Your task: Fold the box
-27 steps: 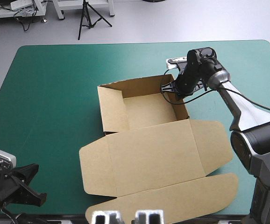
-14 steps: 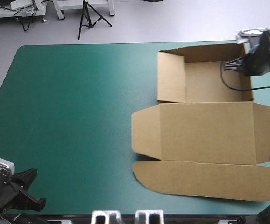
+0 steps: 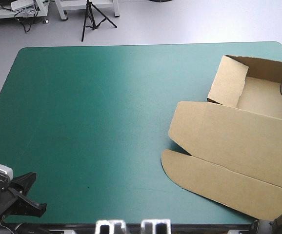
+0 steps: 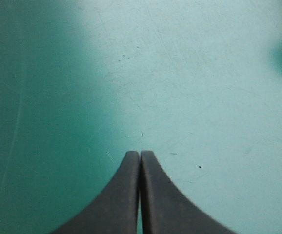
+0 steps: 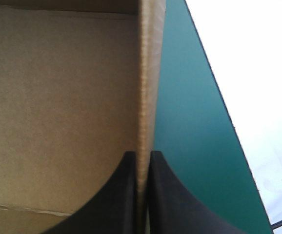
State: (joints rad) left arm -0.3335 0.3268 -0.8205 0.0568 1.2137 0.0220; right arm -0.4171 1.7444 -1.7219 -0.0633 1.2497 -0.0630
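Two grippers to account for, and only one of them shows from above. In the high view you'll find the box [image 3: 238, 141] at the right side of the table, running out past the picture's right edge. It stands as an open tray [image 3: 268, 97] with its walls raised, toward the far right corner. Its lid [image 3: 229, 139] lies flat on the teal-green cover [image 3: 92, 122] and reaches toward the near edge, ending in a rounded front flap [image 3: 214, 183]. Your left gripper [image 3: 28, 195] sits at the near left corner, well apart from the box. The right gripper itself is outside this picture.

In the left wrist view, the black fingers [image 4: 126, 195] are pressed together in one pointed arch with nothing between them. Only bare cover with a few faint scratches lies ahead.

In the right wrist view, your right gripper [image 5: 142, 157] is all but closed, pinching one upright wall [image 5: 148, 73] of the box between its fingers. The brown floor [image 5: 58, 97] of the tray lies on one side of that wall. On the other side is the cover, with the table's edge just beyond
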